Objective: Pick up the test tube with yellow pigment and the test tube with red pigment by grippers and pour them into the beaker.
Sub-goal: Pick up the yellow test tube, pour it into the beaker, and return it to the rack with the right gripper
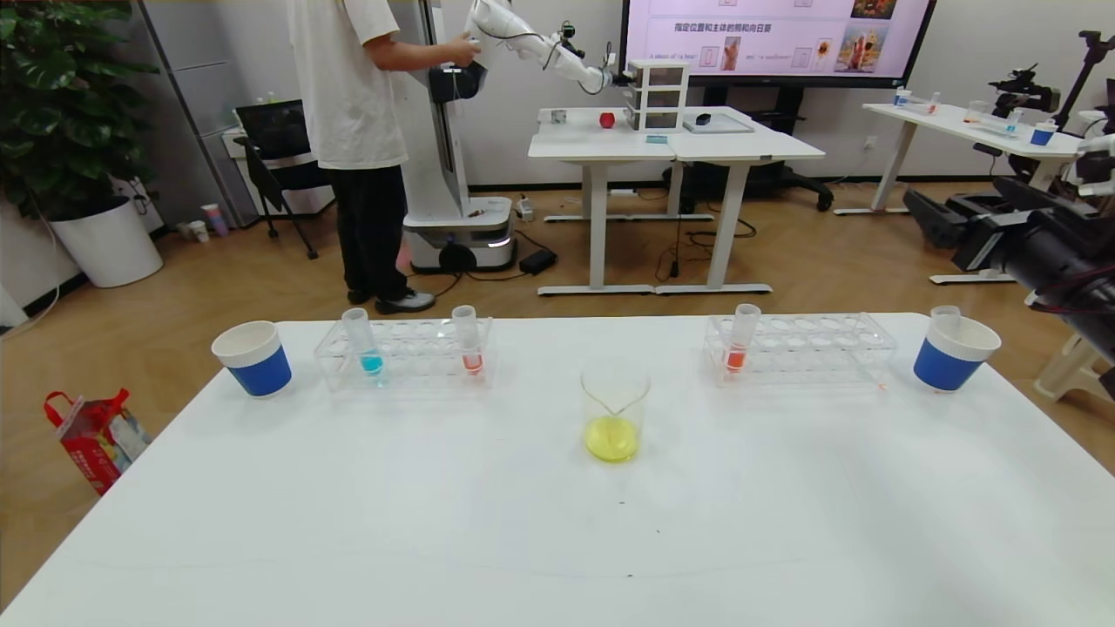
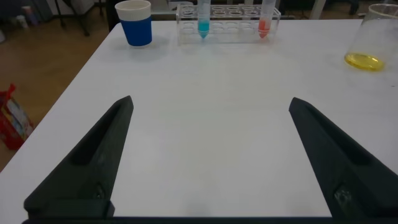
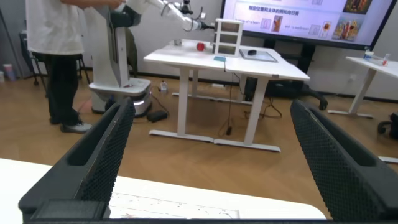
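Beaker [image 1: 615,407] holding yellow liquid, red tube [image 1: 741,341] racked

Left pincer [image 2: 211,155] spread wide, right pincer [image 3: 208,155] likewise, seemingly raised

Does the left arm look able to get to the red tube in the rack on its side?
Probably yes. The left gripper has its jaws open over bare table, and the red tube stands upright at the end of the left rack, with nothing between them.
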Robot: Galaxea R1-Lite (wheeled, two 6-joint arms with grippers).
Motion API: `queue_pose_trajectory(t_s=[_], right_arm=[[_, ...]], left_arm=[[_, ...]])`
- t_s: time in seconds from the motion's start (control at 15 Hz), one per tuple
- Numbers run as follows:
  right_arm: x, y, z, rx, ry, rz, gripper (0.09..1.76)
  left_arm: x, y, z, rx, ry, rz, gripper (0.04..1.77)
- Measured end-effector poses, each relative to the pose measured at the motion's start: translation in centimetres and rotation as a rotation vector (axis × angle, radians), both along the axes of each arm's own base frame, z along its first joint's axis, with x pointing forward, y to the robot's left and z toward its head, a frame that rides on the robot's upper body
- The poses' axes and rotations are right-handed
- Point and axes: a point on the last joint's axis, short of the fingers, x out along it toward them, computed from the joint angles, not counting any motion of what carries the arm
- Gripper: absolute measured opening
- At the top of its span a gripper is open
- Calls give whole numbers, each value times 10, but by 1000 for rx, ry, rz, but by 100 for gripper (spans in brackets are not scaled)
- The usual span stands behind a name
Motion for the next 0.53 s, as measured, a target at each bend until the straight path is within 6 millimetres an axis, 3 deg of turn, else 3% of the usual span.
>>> queue_pose_trajectory(t_s=[0.27, 0.53], right_arm=[[-75, 21, 44, 3, -91, 20, 174], [-157, 31, 55, -8, -202, 36, 174]], left_arm=[[0, 0, 0, 0, 0, 0, 175], [0, 0, 0, 0, 0, 0, 175]])
